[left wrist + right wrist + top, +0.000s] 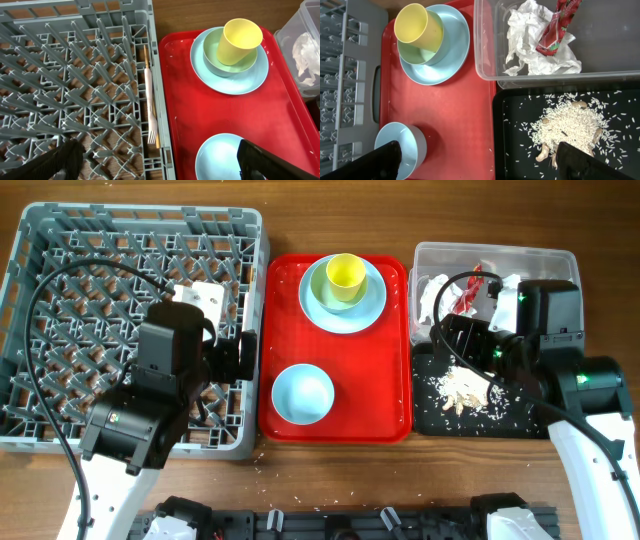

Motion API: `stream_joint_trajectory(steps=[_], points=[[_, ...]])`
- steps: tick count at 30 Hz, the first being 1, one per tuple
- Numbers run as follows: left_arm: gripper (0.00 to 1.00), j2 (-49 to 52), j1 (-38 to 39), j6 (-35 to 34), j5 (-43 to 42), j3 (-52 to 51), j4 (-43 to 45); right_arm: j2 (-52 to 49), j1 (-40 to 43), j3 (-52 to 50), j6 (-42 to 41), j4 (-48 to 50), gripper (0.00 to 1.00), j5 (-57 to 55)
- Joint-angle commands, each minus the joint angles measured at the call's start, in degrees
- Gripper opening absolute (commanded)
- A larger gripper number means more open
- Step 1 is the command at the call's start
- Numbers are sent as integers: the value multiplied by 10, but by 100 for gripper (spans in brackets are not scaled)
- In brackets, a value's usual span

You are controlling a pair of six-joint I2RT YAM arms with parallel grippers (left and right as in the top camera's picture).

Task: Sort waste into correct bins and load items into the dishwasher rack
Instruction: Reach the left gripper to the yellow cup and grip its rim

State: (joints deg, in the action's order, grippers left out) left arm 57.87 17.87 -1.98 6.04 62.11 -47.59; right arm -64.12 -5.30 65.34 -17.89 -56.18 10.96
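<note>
Hovering by the rack (153, 60), the left gripper (160, 162) gaped wide, empty; the right gripper (480, 162), equally wide, hung above food scraps (570, 127) in the black tray (506, 162).

A white fork (150, 102) and chopstick (146, 56) lie in the grey rack (115, 12) beside the red tray (200, 115).

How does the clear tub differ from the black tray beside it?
The clear tub is see-through and deep-walled; the black tray is opaque and shallow. The clear tub holds the crumpled napkin and red wrapper; the black tray holds beige food scraps. Both are rectangular and similar in width.
</note>
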Motion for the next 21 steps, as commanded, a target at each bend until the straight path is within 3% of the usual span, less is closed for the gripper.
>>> stream_joint_trajectory(steps=[1, 3, 6, 10, 11, 13, 14, 18, 21], points=[[100, 0, -1, 3, -7, 4, 1, 7, 1, 2, -2, 0, 100, 8], [100, 0, -1, 3, -7, 4, 1, 7, 1, 2, -2, 0, 100, 8], [100, 3, -2, 48, 37, 4, 103, 7, 1, 2, -2, 0, 100, 8], [100, 3, -1, 47, -4, 4, 101, 7, 1, 2, -2, 0, 100, 8], [100, 3, -1, 38, -51, 4, 99, 7, 1, 2, -2, 0, 100, 8], [100, 5, -1, -5, -315, 4, 158, 7, 1, 2, -2, 0, 100, 8], [100, 14, 0, -21, -382, 4, 189, 7, 1, 2, -2, 0, 100, 8], [94, 60, 9, -40, -512, 4, 227, 7, 1, 2, -2, 0, 100, 8], [41, 104, 48, -251, -398, 6, 291, 7, 1, 2, -2, 0, 100, 8]])
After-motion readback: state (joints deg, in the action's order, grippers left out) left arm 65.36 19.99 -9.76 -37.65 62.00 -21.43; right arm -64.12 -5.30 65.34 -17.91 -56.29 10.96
